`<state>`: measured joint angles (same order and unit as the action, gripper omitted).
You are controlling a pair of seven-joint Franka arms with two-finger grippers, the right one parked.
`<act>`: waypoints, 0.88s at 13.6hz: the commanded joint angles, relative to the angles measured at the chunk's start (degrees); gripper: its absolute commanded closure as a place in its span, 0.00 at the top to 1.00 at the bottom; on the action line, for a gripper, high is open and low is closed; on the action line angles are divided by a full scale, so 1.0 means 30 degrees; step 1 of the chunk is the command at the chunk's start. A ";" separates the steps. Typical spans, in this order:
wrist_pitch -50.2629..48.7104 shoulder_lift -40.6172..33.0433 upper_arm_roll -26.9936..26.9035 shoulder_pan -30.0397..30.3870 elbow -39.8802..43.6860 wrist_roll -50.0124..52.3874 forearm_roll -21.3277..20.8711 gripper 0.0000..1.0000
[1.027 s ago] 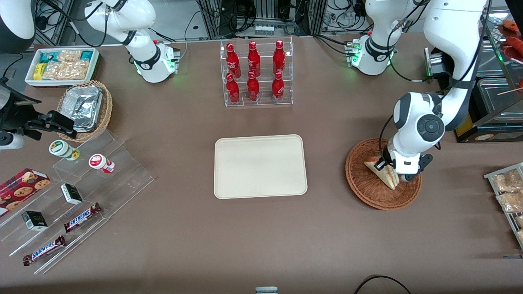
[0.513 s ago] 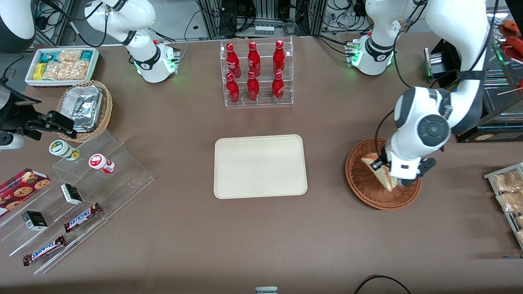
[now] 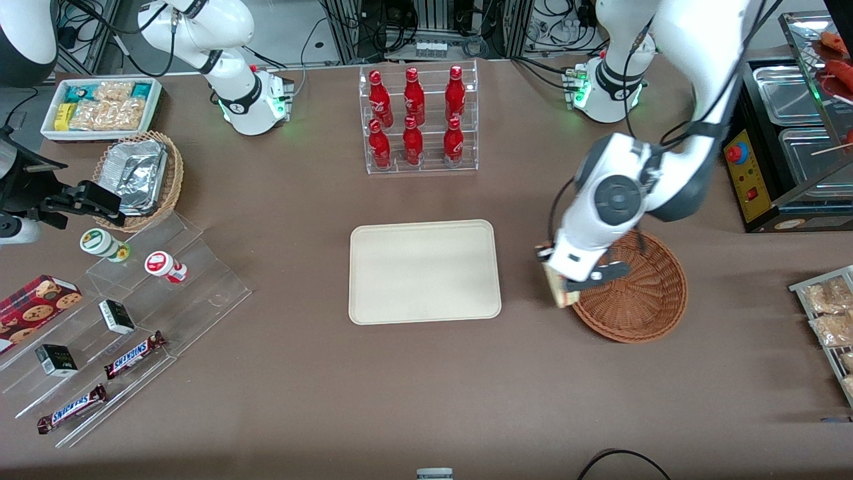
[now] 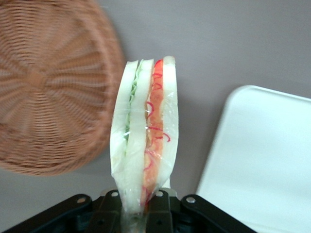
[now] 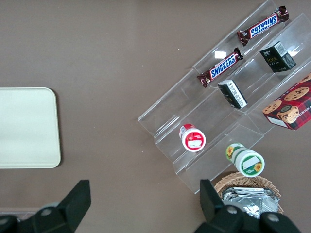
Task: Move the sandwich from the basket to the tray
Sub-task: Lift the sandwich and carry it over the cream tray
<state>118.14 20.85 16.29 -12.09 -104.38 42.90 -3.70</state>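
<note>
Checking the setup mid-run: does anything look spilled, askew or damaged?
Nothing stands out. The gripper holds the sandwich intact in its wrap, above the table between basket and tray.

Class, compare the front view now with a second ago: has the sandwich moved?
Yes. The sandwich, held in the left arm's hand, has left the basket interior and now hangs over its rim, nearer the tray.

Front cam high, looks down; wrist cams closer; all show tray (image 3: 424, 271).
</note>
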 commanded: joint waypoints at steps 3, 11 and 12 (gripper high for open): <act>-0.1177 0.4206 -0.0127 -0.3202 0.4847 0.2602 -0.0409 0.00; -0.1147 0.7284 -0.0274 -0.6865 0.8862 0.6089 -0.0994 0.00; -0.1147 0.7722 -0.0303 -0.7246 0.9330 0.6352 -0.1140 0.00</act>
<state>116.79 41.07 16.23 -31.39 -81.43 59.54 -5.66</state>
